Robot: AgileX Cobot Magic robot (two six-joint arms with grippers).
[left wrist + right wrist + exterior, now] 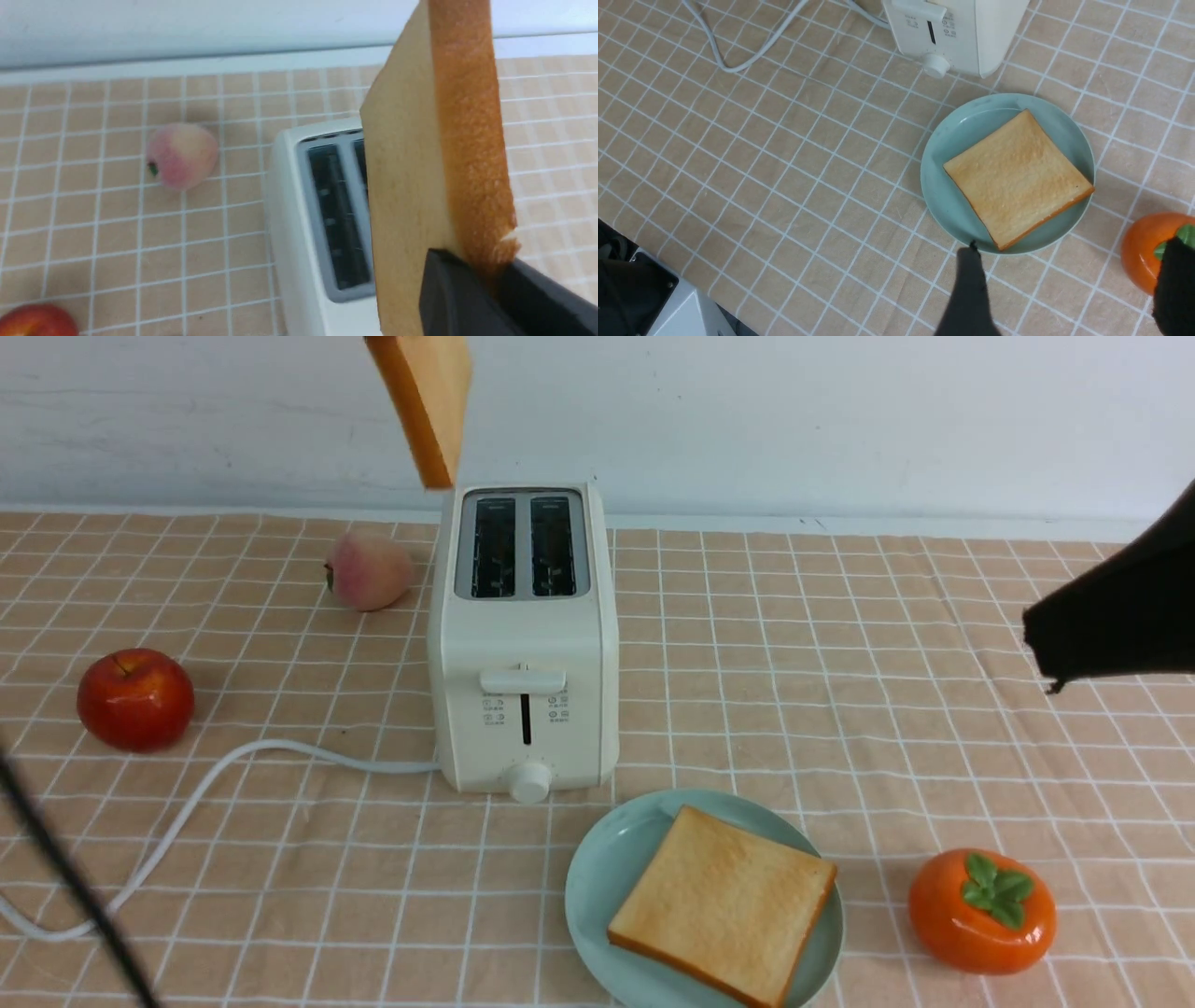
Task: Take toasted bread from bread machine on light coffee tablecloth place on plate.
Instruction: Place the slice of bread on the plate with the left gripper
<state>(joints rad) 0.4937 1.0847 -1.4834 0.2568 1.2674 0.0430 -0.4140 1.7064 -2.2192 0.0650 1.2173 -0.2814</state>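
Left gripper clamping raised toast, second toast flat on plate

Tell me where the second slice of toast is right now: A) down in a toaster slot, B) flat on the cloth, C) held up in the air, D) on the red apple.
C: the left gripper pinches the second slice high above the toaster, whose slots are empty; the other slice lies on the plate.

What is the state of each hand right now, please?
Left hand: closed, holding a toast slice in the air.
Right hand: open, holding nothing.
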